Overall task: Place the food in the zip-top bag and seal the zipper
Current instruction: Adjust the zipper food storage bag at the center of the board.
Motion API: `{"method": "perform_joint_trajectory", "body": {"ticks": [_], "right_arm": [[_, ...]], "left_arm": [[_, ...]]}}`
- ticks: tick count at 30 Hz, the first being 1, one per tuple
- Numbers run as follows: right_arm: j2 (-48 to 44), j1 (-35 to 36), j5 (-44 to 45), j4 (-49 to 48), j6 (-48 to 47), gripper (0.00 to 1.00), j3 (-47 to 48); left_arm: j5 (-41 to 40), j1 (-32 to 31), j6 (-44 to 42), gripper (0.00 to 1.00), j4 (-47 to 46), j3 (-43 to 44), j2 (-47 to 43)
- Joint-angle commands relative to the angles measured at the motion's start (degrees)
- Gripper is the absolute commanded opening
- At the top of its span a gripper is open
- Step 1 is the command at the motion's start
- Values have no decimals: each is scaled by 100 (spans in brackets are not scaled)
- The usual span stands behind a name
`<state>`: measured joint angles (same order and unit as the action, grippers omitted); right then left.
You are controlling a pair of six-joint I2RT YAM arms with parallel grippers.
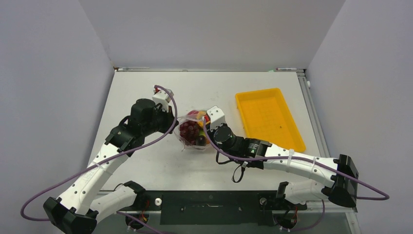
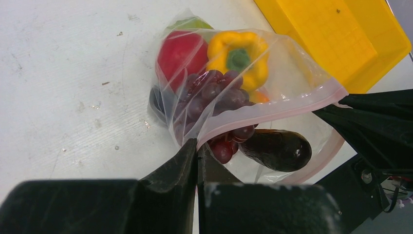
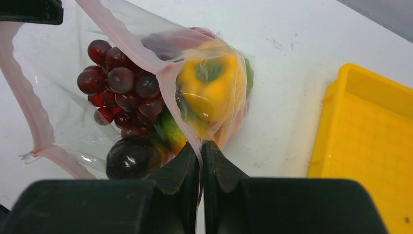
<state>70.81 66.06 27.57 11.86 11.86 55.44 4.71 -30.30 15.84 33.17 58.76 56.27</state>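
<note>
Two grippers hold the bag (image 1: pixel 192 132) near the middle of the table (image 1: pixel 146 161), one at each end of its mouth. The left gripper (image 2: pixel 197 146) has its fingers pressed together on the plastic at one end of the zipper (image 2: pixel 272 111), and the clear film and pink strip run out from between the tips. The right gripper (image 3: pixel 200 146) is pressed together too, pinching the bag's edge at the other end of that strip. One lip of the mouth runs fairly straight between the two grips. The other lip sags away in a loose loop, so the mouth gapes and the zipper is not joined along its length. Inside, the grapes (image 2: pixel 214 92) sit in the middle, just under the stretched lip. The pepper (image 2: pixel 238 58) lies deeper in, touching them, with its green stem facing up. A red piece (image 2: pixel 178 53) lies beside the pepper toward the bag's bottom, and a green piece (image 2: pixel 190 23) shows just past it at the far corner. The eggplant (image 2: pixel 275 148) lies at the mouth between the two lips, against the grapes. The bag rests on the table. The tray (image 1: pixel 268 117) sits to its right, near but apart.
</note>
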Motion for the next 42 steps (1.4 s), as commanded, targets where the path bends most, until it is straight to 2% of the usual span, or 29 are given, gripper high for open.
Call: {"method": "perform_joint_trajectory", "body": {"ticks": [1,10,16,21,26,29,36,42], "right_arm": [[-196,12,244,80,111,5,493],[-267,3,9,308,248,5,1613],[-68,3,48,696,658,5,2322],[41,-138,229,745,797,5,2015],[87,-521,-257,607,941,5,1503],[109,-756,-562,557,963,5,1368],[330,-887,-1041,477,832,5,1697],[618,-891,-1427,471,659,5,2295]], "left_arm": [[56,16,-11,0,-141,341,27],[323,-26,-143,0,642,1507,157],[848,-145,-121,0,1196,2418,360],[1099,-227,210,0,883,1973,196],[1172,-388,682,0,273,849,104],[1171,-545,903,0,18,484,103],[1097,-888,1296,0,-325,518,105],[1185,-942,1812,0,-748,598,-97]]}}
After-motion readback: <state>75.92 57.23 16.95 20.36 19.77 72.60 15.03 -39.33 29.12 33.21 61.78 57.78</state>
